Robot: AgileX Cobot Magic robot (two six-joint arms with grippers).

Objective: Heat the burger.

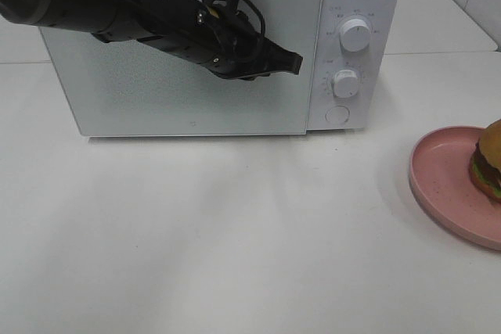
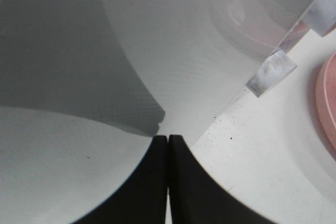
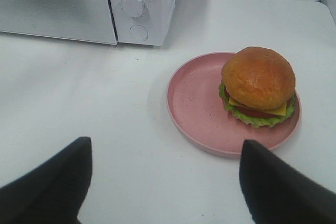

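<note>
Fingers of the left gripper (image 1: 291,62) pressed together against the microwave (image 1: 344,5) door, which looks closed; right gripper (image 3: 163,182) fingers spread wide, empty. Burger (image 3: 258,85) sits on the pink plate (image 3: 194,103), right of the microwave. Door opening, loading, heating all remain.

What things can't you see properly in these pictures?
- Inside of the microwave: hidden by its closed door, every view.
- The burger: cut off by the exterior high view's right edge.
- Dial markings: too small to read.
- Left gripper: pressed close to the door, so the left wrist view is blurred.
</note>
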